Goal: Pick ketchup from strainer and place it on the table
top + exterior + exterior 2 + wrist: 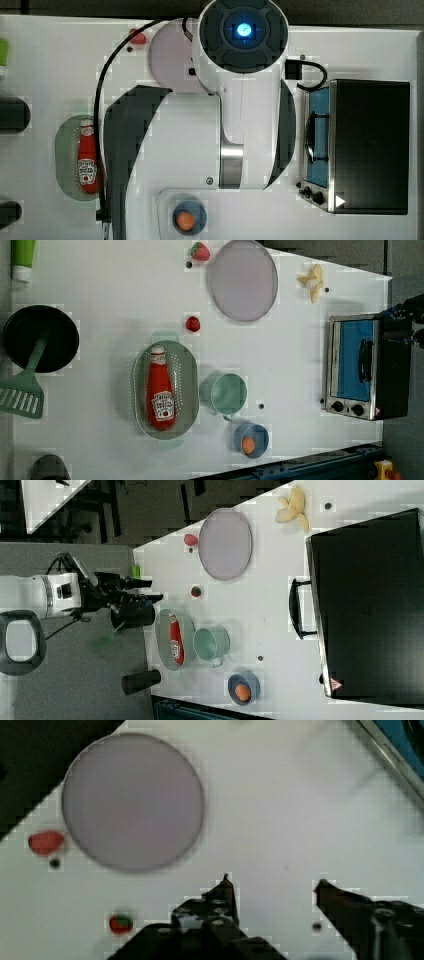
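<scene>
The ketchup [160,390], a red squeeze bottle with a white cap and label, lies lengthwise in the pale green perforated strainer [189,371] on the white table [100,290]. In the top view the ketchup [88,159] rests in the strainer [65,155] at the top view's left, beside the arm's dark link. In the right view my gripper [155,591] hovers open above the table, apart from the ketchup [175,640] and strainer [162,630]. The wrist view has the gripper [274,885] open over bare table, nothing between its fingertips [226,887].
A green cup [225,394] stands beside the strainer, a blue bowl [251,440] with an orange ball near it. A lilac plate [243,280], two strawberries [193,324] [200,251], a banana [312,282], a toaster oven [357,367], a black pan [42,337] and a spatula [22,390] ring the table.
</scene>
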